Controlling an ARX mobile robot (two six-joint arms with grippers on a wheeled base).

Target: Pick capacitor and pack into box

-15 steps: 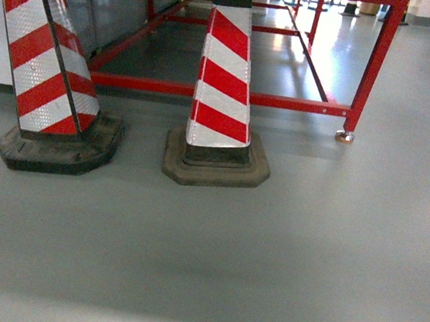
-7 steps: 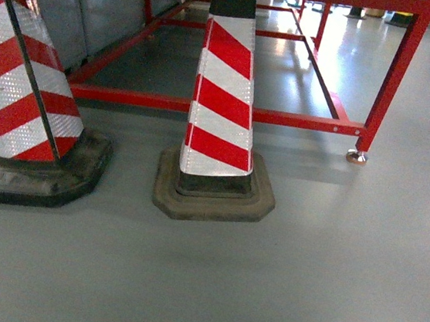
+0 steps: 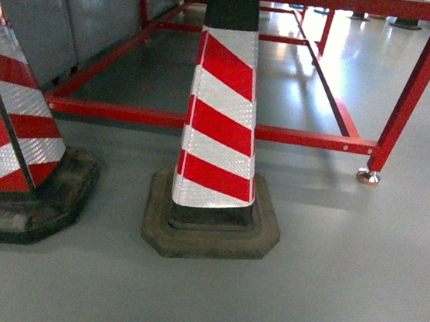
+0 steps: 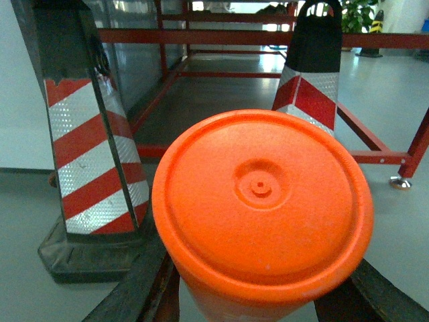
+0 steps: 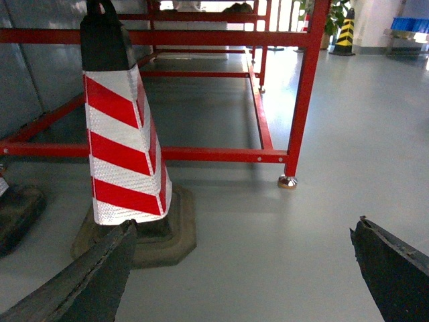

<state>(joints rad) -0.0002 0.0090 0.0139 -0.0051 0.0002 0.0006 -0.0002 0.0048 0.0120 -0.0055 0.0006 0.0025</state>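
I am counting two red-and-white striped cones in the head view: the middle cone (image 3: 218, 130) is standing upright on its dark base straight ahead, and the left cone (image 3: 8, 137) is being cut off by the left edge. Behind them one red steel frame (image 3: 204, 123) is running across the grey floor (image 3: 339, 299), resting on a single visible metal foot (image 3: 367, 176). Far off in the right wrist view, one yellow-and-black cone (image 5: 345, 33) is standing well apart from everything else.

The left gripper (image 4: 261, 295) is grasping one orange cylinder (image 4: 261, 194). Its round cap is filling the middle of the left wrist view, and a dark finger (image 4: 137, 288) is showing on each side of it, pressed close against its body.

The right gripper (image 5: 241, 268) is hanging released, its jaws spread wide. I am seeing one finger (image 5: 87, 282) at the lower left and the other at the lower right, with only bare floor between them.

I am finding the box in none of the three views, so I cannot tell where it is lying relative to either set of jaws.
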